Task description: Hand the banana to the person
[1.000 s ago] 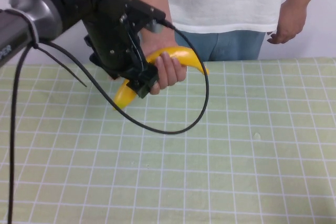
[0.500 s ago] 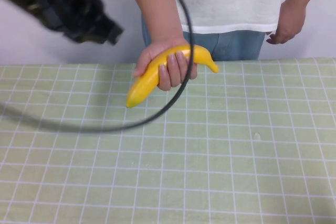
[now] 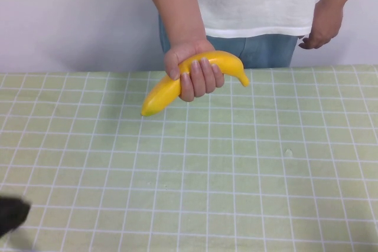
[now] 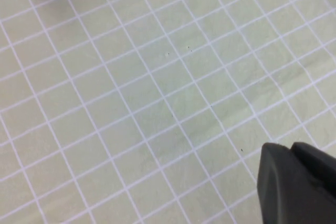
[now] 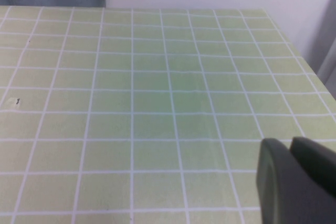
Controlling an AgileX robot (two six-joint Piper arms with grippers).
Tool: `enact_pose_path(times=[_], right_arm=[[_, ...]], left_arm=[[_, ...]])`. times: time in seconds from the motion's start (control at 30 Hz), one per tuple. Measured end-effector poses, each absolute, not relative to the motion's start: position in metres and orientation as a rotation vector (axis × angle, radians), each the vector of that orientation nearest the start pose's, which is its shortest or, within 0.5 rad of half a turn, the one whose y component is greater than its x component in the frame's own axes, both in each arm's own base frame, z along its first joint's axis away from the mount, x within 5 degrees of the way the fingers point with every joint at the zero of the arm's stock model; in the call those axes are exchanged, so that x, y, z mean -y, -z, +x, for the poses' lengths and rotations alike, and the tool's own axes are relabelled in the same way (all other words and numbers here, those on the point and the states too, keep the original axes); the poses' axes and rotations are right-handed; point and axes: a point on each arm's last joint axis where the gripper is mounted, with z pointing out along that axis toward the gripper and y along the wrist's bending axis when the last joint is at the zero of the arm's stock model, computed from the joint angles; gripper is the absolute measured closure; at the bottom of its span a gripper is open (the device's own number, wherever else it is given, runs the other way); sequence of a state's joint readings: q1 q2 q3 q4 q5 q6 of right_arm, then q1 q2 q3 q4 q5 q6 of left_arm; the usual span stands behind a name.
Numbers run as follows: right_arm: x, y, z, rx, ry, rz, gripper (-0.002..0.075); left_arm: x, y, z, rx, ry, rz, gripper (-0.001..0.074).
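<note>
The person (image 3: 254,4), in a white T-shirt and blue jeans, stands at the far edge of the counter (image 3: 236,169) with the banana (image 3: 177,84) gripped in one hand (image 3: 192,72), fingers wrapped over its middle. The fruit hangs just above the green-and-white checked cloth near the far left-centre of the counter, its blunt end tilted down toward the robot's left and its thin stem end pointing toward the robot's right. The person's other hand (image 3: 322,25) is loosely curled at the hip, well apart from the fruit.

Half a second earlier, the left arm and its looping black cable filled the upper left of the high view, close by the banana; both have since cleared that area. Only a dark sliver of the left pincer (image 3: 10,215) now shows at the near left edge of the high view, well apart from the banana. In its wrist view the left pincer (image 4: 296,184) hangs over bare cloth, holding nothing; its fingers are closed.

The right pincer (image 5: 296,182) sits over the counter's right side, empty, its fingers likewise closed.
</note>
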State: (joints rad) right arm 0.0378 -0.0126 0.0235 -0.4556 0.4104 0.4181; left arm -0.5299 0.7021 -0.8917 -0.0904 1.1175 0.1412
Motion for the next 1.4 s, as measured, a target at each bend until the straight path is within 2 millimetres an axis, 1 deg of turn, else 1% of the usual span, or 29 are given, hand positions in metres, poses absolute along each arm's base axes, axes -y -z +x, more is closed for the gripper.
enact_pose_path(times=[0.1,0.23,0.37,0.47,0.6,0.77,0.83,0.93,1.03,1.13,1.2,1.27,1.4], right_arm=[[0.014,-0.173,0.052,-1.863,0.141,0.083,0.0733],[0.014,-0.173,0.052,-1.863,0.141,0.083,0.0733],[0.014,-0.173,0.052,-1.863,0.141,0.083,0.0733],[0.014,-0.173,0.052,-1.863,0.141,0.083,0.0733],[0.014,-0.173,0.052,-1.863,0.141,0.083,0.0733],[0.014,-0.173,0.052,-1.863,0.141,0.083,0.0733],[0.014,-0.173,0.052,-1.863,0.141,0.083,0.0733],[0.014,-0.173,0.052,-1.863,0.141,0.083,0.0733],[0.014,-0.173,0.052,-1.863,0.141,0.083,0.0733],[0.014,-0.173,0.052,-1.863,0.141,0.083,0.0733],[0.014,-0.173,0.052,-1.863,0.141,0.083,0.0733],[0.014,-0.173,0.052,-1.863,0.141,0.083,0.0733],[0.014,-0.173,0.052,-1.863,0.141,0.083,0.0733]], left_arm=[[0.044,-0.342,0.06,-2.206,0.318,0.74,0.0733],[0.03,-0.329,0.037,-2.125,0.336,0.71,0.0733],[0.021,-0.328,0.021,-2.068,0.347,0.693,0.0733],[0.017,-0.327,0.015,-2.067,0.348,0.694,0.0733],[0.015,-0.325,0.014,-2.086,0.322,0.699,0.0733],[0.011,-0.324,0.018,-2.068,0.252,0.69,0.0733],[0.012,-0.327,0.021,-2.009,0.24,0.667,0.0733],[0.011,-0.33,0.024,-1.869,0.213,0.578,0.0733],[0.011,-0.325,0.026,-1.693,0.149,0.497,0.0733],[0.012,-0.311,0.026,-1.549,0.095,0.416,0.0733],[0.011,-0.297,0.028,-1.516,0.062,0.342,0.0733],[0.01,-0.277,0.032,-1.535,0.038,0.267,0.0733],[0.006,-0.236,0.043,-1.667,0.034,0.135,0.0733]])
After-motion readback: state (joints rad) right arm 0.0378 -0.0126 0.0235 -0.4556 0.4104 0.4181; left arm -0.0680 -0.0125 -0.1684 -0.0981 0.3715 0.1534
